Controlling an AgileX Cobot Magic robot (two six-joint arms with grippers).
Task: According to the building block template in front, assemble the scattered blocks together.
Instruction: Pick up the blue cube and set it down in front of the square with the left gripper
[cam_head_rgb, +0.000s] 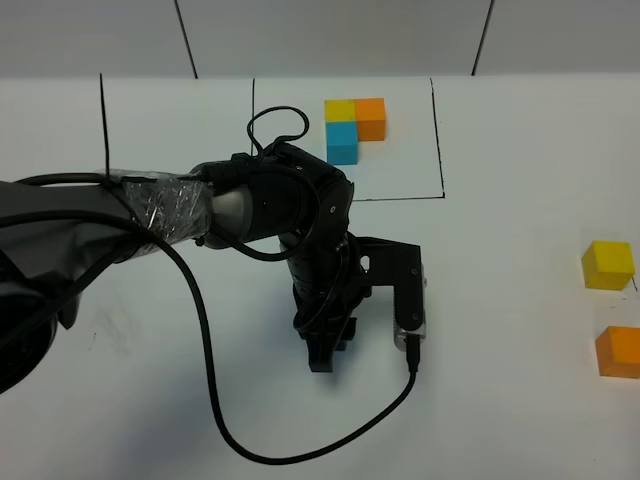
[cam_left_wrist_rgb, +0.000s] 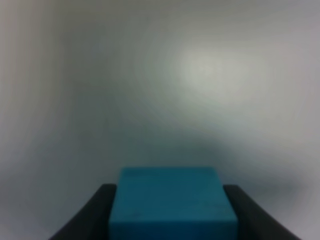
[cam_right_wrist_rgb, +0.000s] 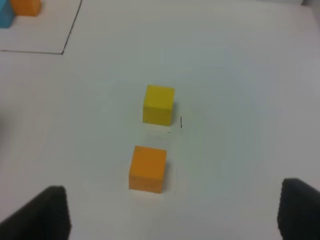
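Now, left gripper (cam_head_rgb: 322, 358): jaws pressed against two sides of the sky-blue cube (cam_left_wrist_rgb: 172, 202), over the middle of the table (cam_head_rgb: 500, 430).
Right gripper (cam_right_wrist_rgb: 172, 212): jaws wide apart, holding nothing, above two loose cubes.
Yellow cube (cam_head_rgb: 608, 264): by the table's right edge.
Orange cube (cam_head_rgb: 618, 351): near the yellow one, not touching.
Template (cam_head_rgb: 355, 125): far side, within the black frame (cam_head_rgb: 437, 140).

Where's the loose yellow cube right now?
At the far right of the exterior high view, the loose yellow cube sits apart from the loose orange cube, which lies just nearer the camera.
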